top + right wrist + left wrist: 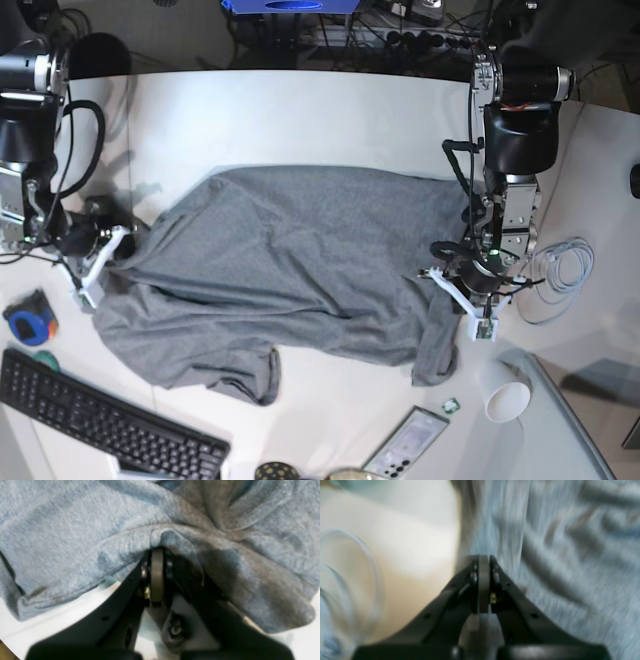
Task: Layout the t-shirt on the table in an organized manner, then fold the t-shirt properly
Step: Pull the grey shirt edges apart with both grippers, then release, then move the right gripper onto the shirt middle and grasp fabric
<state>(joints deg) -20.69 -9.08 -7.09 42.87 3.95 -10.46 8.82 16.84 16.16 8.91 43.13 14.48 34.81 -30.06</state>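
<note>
The heather-grey t-shirt [290, 270] lies spread and wrinkled across the middle of the white table [300, 120]. My left gripper [438, 272] is at the shirt's right edge in the base view. In the left wrist view, the left gripper [483, 558] is shut, with taut folds of t-shirt [557, 555] running away from its tip. At the shirt's left edge, my right gripper [122, 248] is shut on a hem. The right wrist view shows the t-shirt [75, 530] bunched over the right gripper [157, 551], just above the table [62, 620].
A black keyboard [100, 425] lies at the front left, with a blue round object [28, 325] beside it. A white paper cup [508, 398], a coiled white cable [565, 265] and a flat phone-like device [410, 440] sit at the front right. Cables crowd the far edge.
</note>
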